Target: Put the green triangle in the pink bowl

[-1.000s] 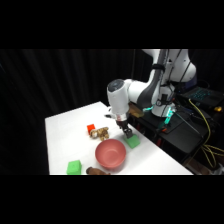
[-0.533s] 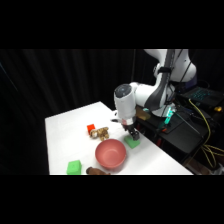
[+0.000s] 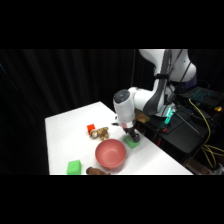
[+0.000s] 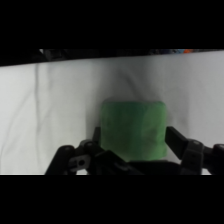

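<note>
Wrist view showed our gripper [image 4: 134, 145] spread wide around the green triangle [image 4: 133, 129] at lower centre, not yet gripping; we judged closing came next, then carrying it to the pink bowl [image 3: 110, 153]

the gripper [image 3: 133, 136] sits low over the green triangle [image 4: 133, 131], a finger [image 4: 177, 137] on each side of it with bare white table [image 3: 70, 127] beyond. the pink bowl [image 3: 110, 153] lies just beside the triangle, nothing standing between them. a red block [image 3: 91, 128] and a small brownish object [image 3: 102, 132] crowd the bowl's far rim; a brighter green cube [image 3: 74, 167] sits well apart near the front edge.
</note>
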